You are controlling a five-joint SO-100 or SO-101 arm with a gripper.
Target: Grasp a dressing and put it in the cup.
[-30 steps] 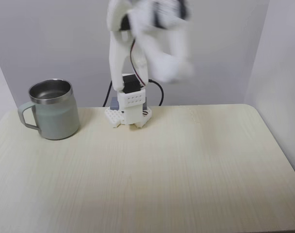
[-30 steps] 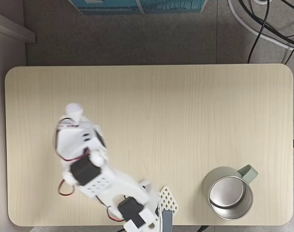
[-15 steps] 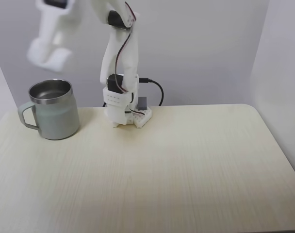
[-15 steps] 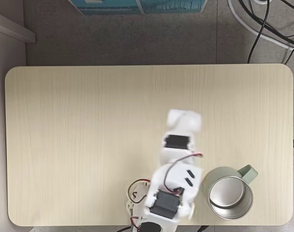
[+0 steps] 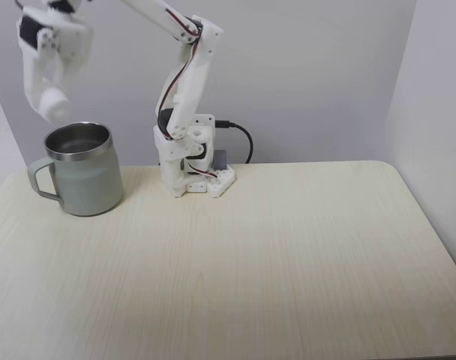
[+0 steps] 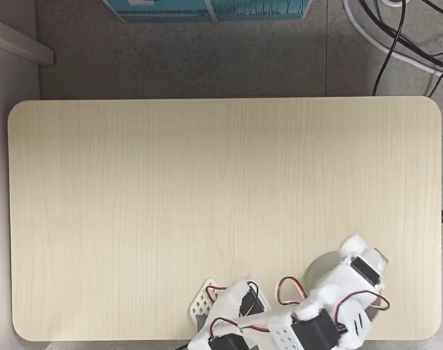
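Above the cup point(image 5: 78, 169), at about 11 o'clock of its rim in the front fixed view, my gripper point(image 5: 54, 105) has swung over from mid-surface. It seems clamped on the dressing point(image 5: 57, 109), though blur hides detail; release looks next.

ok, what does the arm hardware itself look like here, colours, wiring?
The arm is all white printed plastic, with black servo motors set into the joints. Thin red wires loop along the links. Its white base has a perforated plate, and a black cable plugs in behind. The gripper is white too, motion-blurred, so its fingers are unclear.
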